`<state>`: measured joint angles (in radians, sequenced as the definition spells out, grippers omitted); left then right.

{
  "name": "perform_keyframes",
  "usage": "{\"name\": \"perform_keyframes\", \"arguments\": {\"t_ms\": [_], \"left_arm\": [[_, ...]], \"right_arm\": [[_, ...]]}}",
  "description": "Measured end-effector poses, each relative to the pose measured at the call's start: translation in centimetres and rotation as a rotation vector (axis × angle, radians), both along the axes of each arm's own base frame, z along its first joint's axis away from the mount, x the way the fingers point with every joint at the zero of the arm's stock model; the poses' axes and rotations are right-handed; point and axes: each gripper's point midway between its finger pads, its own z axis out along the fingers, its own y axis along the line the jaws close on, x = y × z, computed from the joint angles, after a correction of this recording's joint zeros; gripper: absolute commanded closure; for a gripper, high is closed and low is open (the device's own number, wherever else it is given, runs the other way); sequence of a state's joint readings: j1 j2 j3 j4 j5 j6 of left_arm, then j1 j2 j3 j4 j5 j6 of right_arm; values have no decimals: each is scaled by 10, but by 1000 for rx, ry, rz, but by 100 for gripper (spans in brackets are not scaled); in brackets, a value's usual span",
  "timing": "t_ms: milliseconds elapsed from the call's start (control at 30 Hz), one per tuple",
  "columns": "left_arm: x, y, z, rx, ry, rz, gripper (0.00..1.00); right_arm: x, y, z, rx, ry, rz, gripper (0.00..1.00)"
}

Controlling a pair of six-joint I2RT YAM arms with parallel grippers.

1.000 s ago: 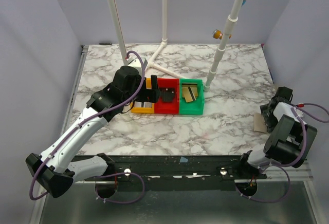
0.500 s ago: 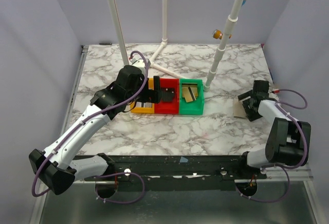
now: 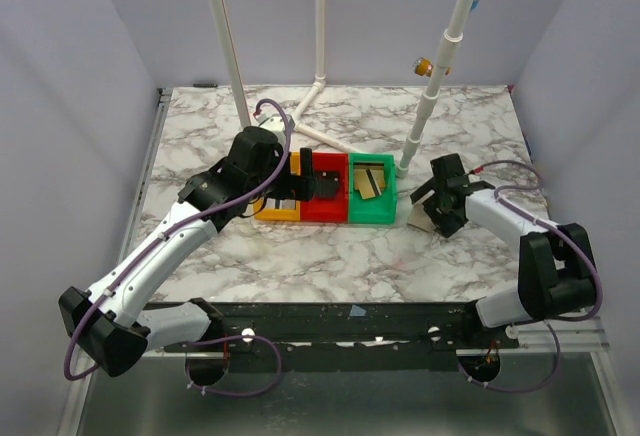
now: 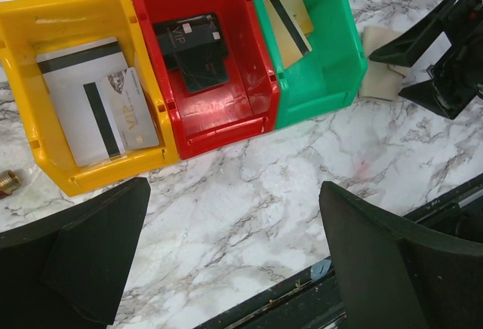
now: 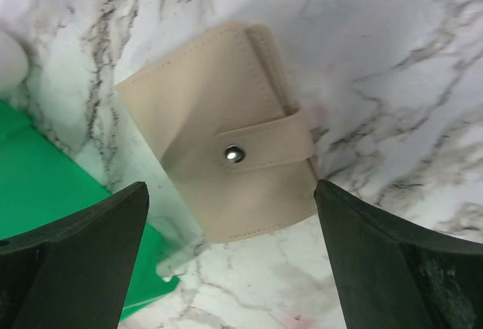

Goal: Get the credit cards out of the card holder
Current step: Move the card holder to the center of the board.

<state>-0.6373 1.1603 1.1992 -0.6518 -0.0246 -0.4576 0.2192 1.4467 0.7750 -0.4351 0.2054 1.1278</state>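
Lettering was sure in one place only: the letters VIP on one of the pale cards (image 4: 98, 110) in the yellow tray (image 4: 113, 169), which stood two trays away from the green tray (image 4: 317, 99). The black object (image 4: 196, 50) in the red tray (image 4: 226, 121), directly against the green tray's side, seemed to carry the same letters, but they were faint.

The card holder (image 5: 204, 118) was plain beige. It lay flat on the marble table (image 3: 330, 256) just beside the green tray, on the side away from the red tray, with its strap closed by a metal snap. Whether its corner touched the green tray I could not tell. Gold-tan credit cards (image 4: 290, 23) with dark stripes lay inside the green tray.

The right gripper (image 5: 230, 193) hung over the card holder with its fingers spread wide to both sides of it, and it held nothing. The left gripper (image 4: 234, 193) was also wide and held nothing, high over the yellow and red trays. In front of the green tray there was free room. Behind the green tray the foot of a white pole (image 3: 410, 161) stood close to it.
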Motion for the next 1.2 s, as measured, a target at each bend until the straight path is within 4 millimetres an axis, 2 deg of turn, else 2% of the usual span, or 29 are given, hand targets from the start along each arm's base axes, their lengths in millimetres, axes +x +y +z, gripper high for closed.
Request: {"name": "perform_keyframes", "arguments": {"t_ms": [33,133,333,433,667,833,1067,1200], "left_arm": [[0,0,0,0,0,1,1],[0,0,0,0,1,1,2],[0,0,0,0,1,1,1],[0,0,0,0,2,0,1],[0,0,0,-4,5,1,1],[-1,-2,0,-10,9,-5,2],[-2,-4,-2,-17,22,-8,1],[-2,-5,-3,-20,30,-7,1]], "right_arm": [[-4,1,0,-17,19,12,4],[-9,-13,5,-107,69,18,3],[8,-25,24,-217,52,75,3],[14,-24,19,-244,60,138,3],[15,-24,-6,-288,126,256,3],[22,-18,-5,-295,105,296,3],[31,2,-2,-270,41,347,3],[31,2,-3,-273,42,346,3]]}}
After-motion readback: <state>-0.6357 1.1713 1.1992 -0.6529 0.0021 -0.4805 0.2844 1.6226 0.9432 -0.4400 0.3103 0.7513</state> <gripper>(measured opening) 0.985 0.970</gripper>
